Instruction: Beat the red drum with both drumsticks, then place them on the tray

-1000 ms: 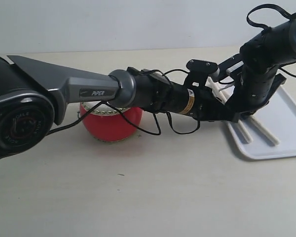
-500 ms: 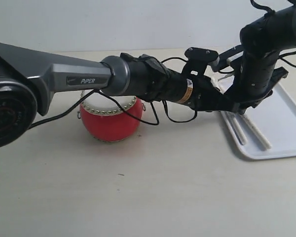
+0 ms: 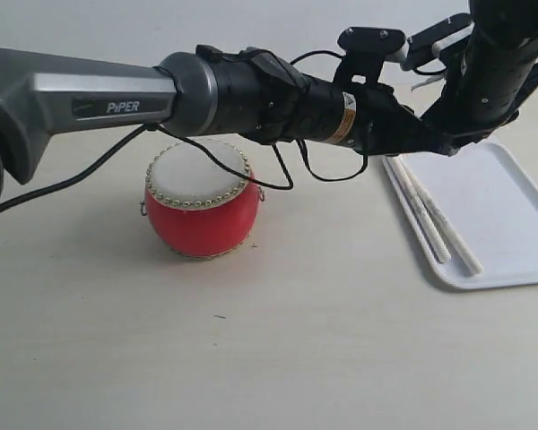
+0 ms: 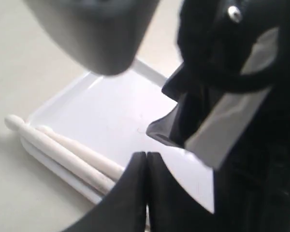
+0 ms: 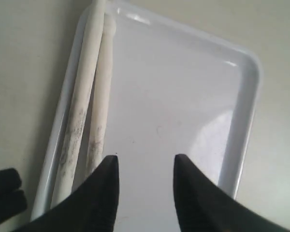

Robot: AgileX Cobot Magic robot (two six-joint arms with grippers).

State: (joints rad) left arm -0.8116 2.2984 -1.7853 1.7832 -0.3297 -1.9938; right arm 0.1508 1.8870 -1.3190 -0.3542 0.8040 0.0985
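**Drumsticks lying in the tray, both tools empty**

The pair are lying side by side and touching, along the tray's long edge on the drum side. The right wrist view is showing the outer one pressed right up against the low rim, maybe partly on it, hard to tell. The rest of the white tray is showing bare plastic. In the left wrist view the outer one's rounded tip is poking just past the tray's corner.

The red drum is sitting upright on the worktop, well apart from the tray and to its left in the exterior view, cream skin facing up. The left arm is reaching across above it toward the tray, with a black cable dangling over the drum's far edge.

The left tool is hovering over the tray with its fingers pressed together, gripping nothing. The right tool is hanging above the tray too, fingers apart, nothing between them. Neither one is touching the sticks.
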